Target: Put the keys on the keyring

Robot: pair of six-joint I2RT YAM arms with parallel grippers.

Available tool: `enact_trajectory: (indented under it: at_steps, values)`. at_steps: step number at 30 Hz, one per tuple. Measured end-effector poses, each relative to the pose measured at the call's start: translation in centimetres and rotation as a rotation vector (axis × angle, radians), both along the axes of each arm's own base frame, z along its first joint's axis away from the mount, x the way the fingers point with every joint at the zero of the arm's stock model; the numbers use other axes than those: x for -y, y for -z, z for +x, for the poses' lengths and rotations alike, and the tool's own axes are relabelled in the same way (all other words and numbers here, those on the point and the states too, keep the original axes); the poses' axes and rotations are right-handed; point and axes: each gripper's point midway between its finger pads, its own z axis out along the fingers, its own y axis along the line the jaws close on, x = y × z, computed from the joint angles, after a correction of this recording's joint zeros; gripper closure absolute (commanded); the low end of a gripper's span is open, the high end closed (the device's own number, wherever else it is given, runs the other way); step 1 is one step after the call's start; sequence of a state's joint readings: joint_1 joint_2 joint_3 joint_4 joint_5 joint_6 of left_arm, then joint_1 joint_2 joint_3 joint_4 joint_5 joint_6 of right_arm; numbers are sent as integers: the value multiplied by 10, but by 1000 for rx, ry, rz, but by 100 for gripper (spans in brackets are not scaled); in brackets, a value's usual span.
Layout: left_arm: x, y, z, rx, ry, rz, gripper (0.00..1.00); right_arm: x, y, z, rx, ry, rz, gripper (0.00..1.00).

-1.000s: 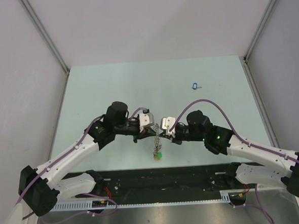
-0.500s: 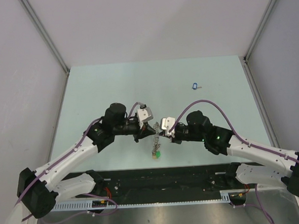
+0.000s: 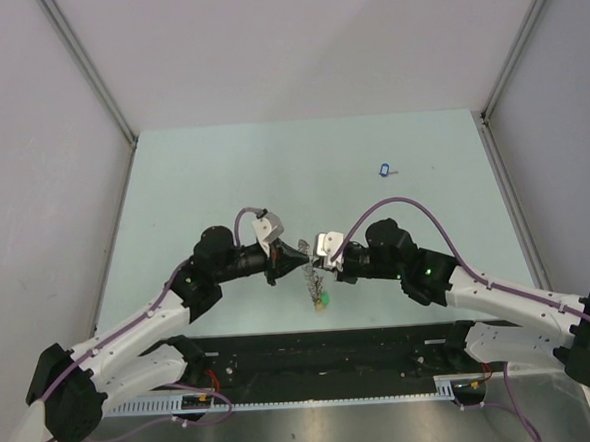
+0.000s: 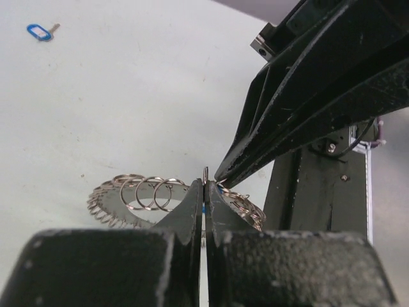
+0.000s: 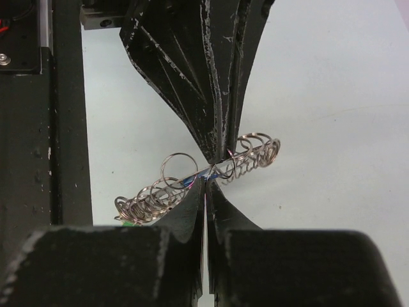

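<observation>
The keyring (image 3: 317, 286) hangs between my two grippers over the near middle of the table, with green and yellow tags at its low end. My left gripper (image 3: 301, 260) is shut on its rim. In the left wrist view (image 4: 205, 184) the rim stands edge-on between the tips, and small silver rings (image 4: 142, 192) fringe it. My right gripper (image 3: 319, 267) is shut tip to tip against the left one. In the right wrist view (image 5: 208, 181) a blue-tagged key (image 5: 195, 181) lies along the keyring (image 5: 252, 157) at its tips. A second blue-tagged key (image 3: 383, 169) lies on the table at the far right.
The pale green table (image 3: 202, 177) has grey walls on three sides. A black rail (image 3: 313, 350) with the arm bases runs along the near edge. In the left wrist view the loose blue-tagged key (image 4: 39, 31) lies at the upper left, and my right gripper's black fingers (image 4: 300, 109) fill the right side.
My left arm has rolled its wrist at about the same height, bringing its tips onto the right gripper's tips. The keyring's tagged end has swung slightly to the right. The right arm has barely moved.
</observation>
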State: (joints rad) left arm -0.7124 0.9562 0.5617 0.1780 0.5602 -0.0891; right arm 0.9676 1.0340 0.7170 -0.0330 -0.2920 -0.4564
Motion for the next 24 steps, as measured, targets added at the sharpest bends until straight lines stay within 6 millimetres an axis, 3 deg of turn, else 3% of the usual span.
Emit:
enact_trajectory:
  at_steps: [5, 12, 18, 24]
  values:
    - [-5, -1, 1, 22, -56, -92, 100, -2, -2, 1, 5, -1, 8, 100]
    - [-12, -6, 0, 53, -100, -176, 78, -5, -2, -1, 6, -13, 12, 100]
    - [-18, -21, -2, 100, -122, -228, 73, -7, 9, -3, -13, -20, -16, 100]
    - [-22, -14, -3, 109, -130, -209, 65, -9, 21, -3, -30, -29, -51, 100]
